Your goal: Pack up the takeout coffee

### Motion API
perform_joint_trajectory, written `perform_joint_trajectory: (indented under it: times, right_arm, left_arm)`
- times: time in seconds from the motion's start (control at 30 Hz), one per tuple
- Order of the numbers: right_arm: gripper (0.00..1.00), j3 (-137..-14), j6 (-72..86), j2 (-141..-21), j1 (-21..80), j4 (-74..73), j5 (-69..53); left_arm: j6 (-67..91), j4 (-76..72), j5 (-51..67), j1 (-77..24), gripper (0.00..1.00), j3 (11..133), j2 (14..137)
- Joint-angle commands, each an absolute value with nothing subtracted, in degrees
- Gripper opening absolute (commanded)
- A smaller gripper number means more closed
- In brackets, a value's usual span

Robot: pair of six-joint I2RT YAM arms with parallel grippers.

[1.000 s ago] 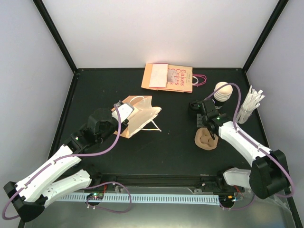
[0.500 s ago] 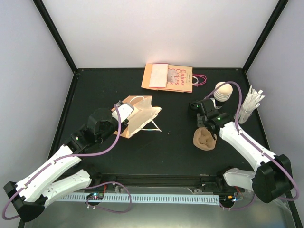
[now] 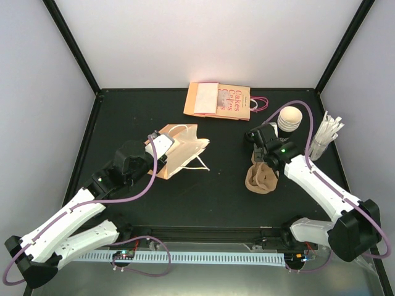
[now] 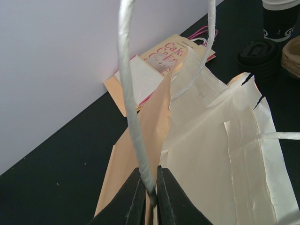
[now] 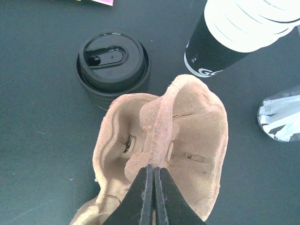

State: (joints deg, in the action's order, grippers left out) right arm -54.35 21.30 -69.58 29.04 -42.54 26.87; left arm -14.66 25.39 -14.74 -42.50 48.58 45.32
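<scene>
The takeout coffee cup [image 3: 289, 118] is black paper with a cream inside and stands upright at the back right, also seen in the right wrist view [image 5: 220, 42] and the left wrist view [image 4: 280, 21]. Its black plastic lid [image 5: 112, 63] lies apart, left of it, on a short stack of lids [image 4: 258, 55]. My right gripper [image 5: 153, 172] is shut on the middle ridge of the brown pulp cup carrier [image 3: 260, 177], just in front of the lids. My left gripper [image 4: 150, 187] is shut on the white handle [image 4: 133, 108] of the tan paper bag [image 3: 184, 151].
White wrapped straws stand in a clear cup [image 3: 324, 139] at the far right [image 5: 280, 119]. Flat paper bags with pink print [image 3: 219, 100] lie at the back wall [image 4: 157, 65]. The bag's second handle [image 3: 200, 163] trails on the black table.
My right gripper has risen a little and tipped the carrier up. The left gripper and the bag have not moved.
</scene>
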Motion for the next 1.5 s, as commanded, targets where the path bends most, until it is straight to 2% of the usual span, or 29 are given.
perform_joint_trajectory:
  times: [0.0, 0.33, 0.53, 0.73, 0.8, 0.93, 1.0, 1.23, 1.47]
  right_arm:
    - [0.01, -57.3, 20.49, -67.99, 30.27, -44.52, 26.32]
    - [0.01, -66.33, 20.45, -65.13, 38.76, -51.86, 20.96]
    - [0.01, -68.38, 18.73, -67.91, 47.45, -49.88, 14.83]
    - [0.02, -68.55, 20.83, -73.25, 52.53, -48.72, 15.02]
    - [0.1, -67.9, 21.53, -74.92, 53.63, -47.05, 14.47]
    - [0.53, -66.27, 19.69, -75.81, 54.32, -43.19, 10.53]
    - [0.64, -64.81, 18.43, -74.37, 54.32, -40.89, 9.97]
    - [0.73, -61.95, 14.69, -72.21, 54.15, -38.79, 12.39]
    - [0.72, -57.63, 20.73, -73.97, 51.63, -40.63, 14.53]
  left_arm:
    - [-14.24, 23.94, -14.15, -42.64, 0.08, 48.86, 44.82]
    - [-13.86, 23.92, -15.52, -42.59, 0.09, 48.99, 44.91]
    - [-12.36, 23.93, -19.94, -41.81, 0.08, 49.09, 44.79]
    - [-10.94, 23.45, -25.0, -40.52, 0.09, 48.83, 43.37]
    - [-10.67, 23.3, -25.24, -40.18, 0.09, 48.6, 43.03]
    - [-10.71, 23.12, -24.41, -39.88, 0.08, 48.65, 43.06]
    - [-10.77, 23.17, -24.09, -39.89, 0.08, 48.69, 43.22]
    - [-10.9, 23.07, -23.35, -39.33, 0.09, 48.78, 43.16]
    - [-11.29, 22.94, -22.13, -39.22, 0.09, 48.55, 42.99]
